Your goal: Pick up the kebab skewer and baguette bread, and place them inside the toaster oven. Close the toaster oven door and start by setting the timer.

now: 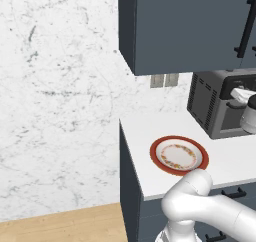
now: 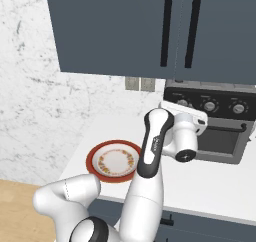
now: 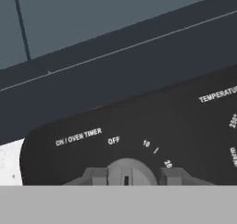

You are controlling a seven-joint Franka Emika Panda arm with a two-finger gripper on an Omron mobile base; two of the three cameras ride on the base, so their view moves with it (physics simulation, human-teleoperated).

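The toaster oven (image 2: 220, 136) stands on the counter at the right, under the wall cabinets; its perforated side (image 1: 202, 103) faces the left base view. The toaster oven door (image 2: 222, 142) is up and shut against the front. My gripper (image 3: 126, 177) is at the black control strip, with its fingertips (image 3: 95, 176) on either side of the grey timer knob (image 3: 126, 168). It is shut on that knob, below the marks OFF, 10 and 20. The white hand (image 2: 182, 112) covers the leftmost dial. The kebab skewer and the baguette bread are out of view.
A red-rimmed plate (image 1: 179, 155) (image 2: 114, 161) with nothing on it lies on the white counter (image 1: 145, 131), left of the oven. Dark wall cabinets (image 2: 150, 26) hang close above the oven. Two more dials (image 2: 210, 106) sit right of my hand.
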